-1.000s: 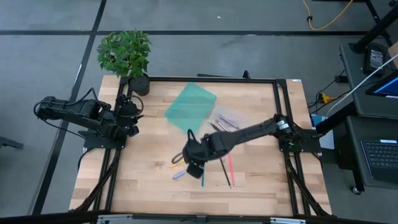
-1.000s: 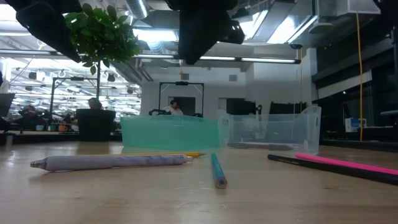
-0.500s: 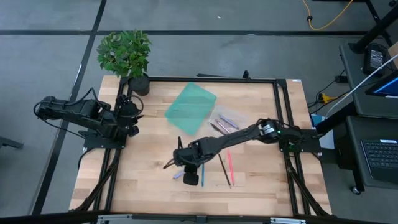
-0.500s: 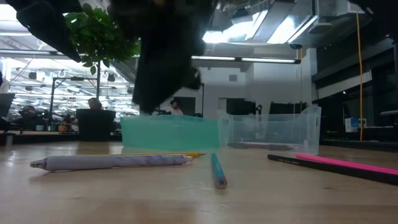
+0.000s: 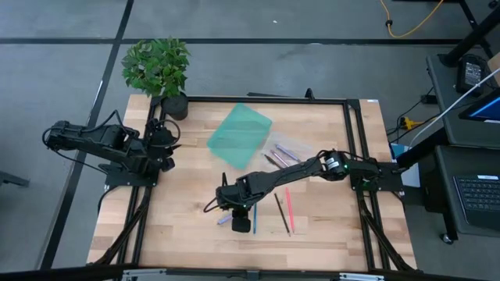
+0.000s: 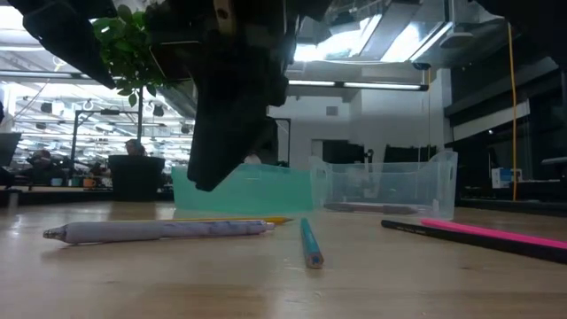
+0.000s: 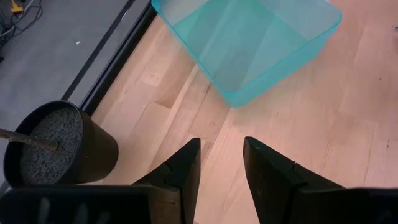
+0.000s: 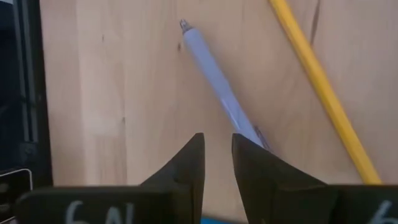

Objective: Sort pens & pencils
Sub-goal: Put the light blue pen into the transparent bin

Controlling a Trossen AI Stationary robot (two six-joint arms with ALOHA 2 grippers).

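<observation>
Right gripper (image 5: 241,224) low in centre-bottom of high view, over lavender pen (image 8: 221,93), fingers parted narrowly, gripping nothing. Yellow pencil (image 8: 323,87) just beside. Best: centre on barrel, descend straight, avoid pencil. Left gripper (image 7: 221,165) parked centre-left, unclenched.

The high view looks straight down on the teal bin (image 5: 240,136). The low view faces it level from the table's near edge. The left wrist view shares it, close.
</observation>
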